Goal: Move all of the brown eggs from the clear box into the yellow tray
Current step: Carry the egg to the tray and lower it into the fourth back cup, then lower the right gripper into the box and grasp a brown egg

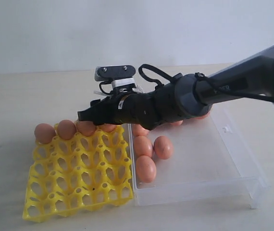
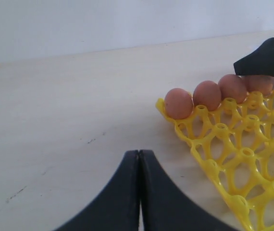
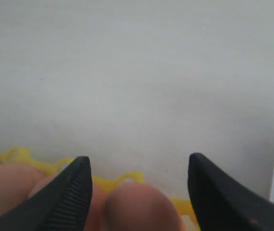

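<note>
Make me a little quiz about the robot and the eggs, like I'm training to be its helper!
1. True or false: the clear box is empty.
2. How many brown eggs show in the yellow tray?
3. The open right hand is: A) inside the clear box, B) at the yellow tray's back row, C) out of sight.
Key: 1 false; 2 four; 3 B.

Tray (image 1: 74, 185) L of box (image 1: 209, 159); eggs (image 1: 145, 168) in both.
</note>
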